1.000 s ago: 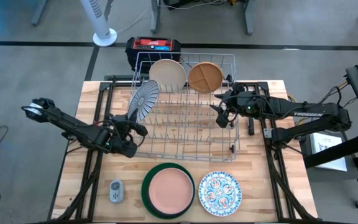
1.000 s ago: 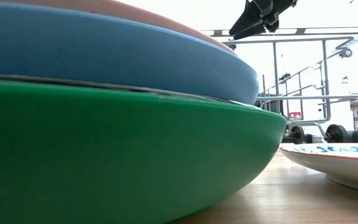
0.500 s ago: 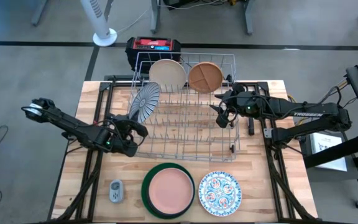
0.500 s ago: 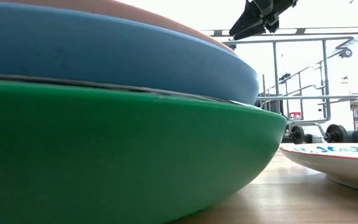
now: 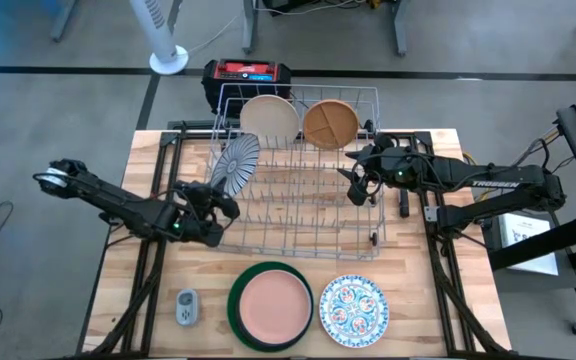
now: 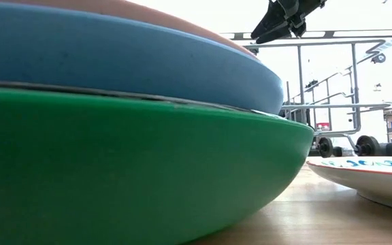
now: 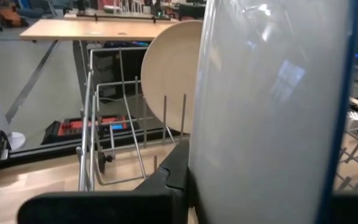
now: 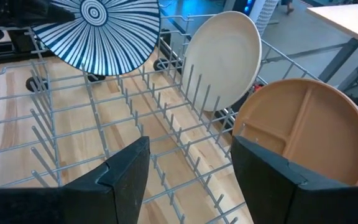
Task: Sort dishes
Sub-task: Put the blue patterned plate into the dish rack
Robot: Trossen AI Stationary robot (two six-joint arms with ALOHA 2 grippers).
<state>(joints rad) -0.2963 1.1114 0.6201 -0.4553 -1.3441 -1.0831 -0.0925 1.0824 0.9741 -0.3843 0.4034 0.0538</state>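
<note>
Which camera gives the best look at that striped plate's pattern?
The right wrist view: the striped plate faces it, stripes clear, above the wire rack. The high view shows it small and tilted; the left wrist view only its pale back; the low view nothing.

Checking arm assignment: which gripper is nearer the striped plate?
Left. The left gripper is shut on the striped plate at its lower rim, over the rack's left end. The right gripper is open, across the rack near its right side.

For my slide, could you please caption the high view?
Left claw sets striped plate into wire rack.
</note>
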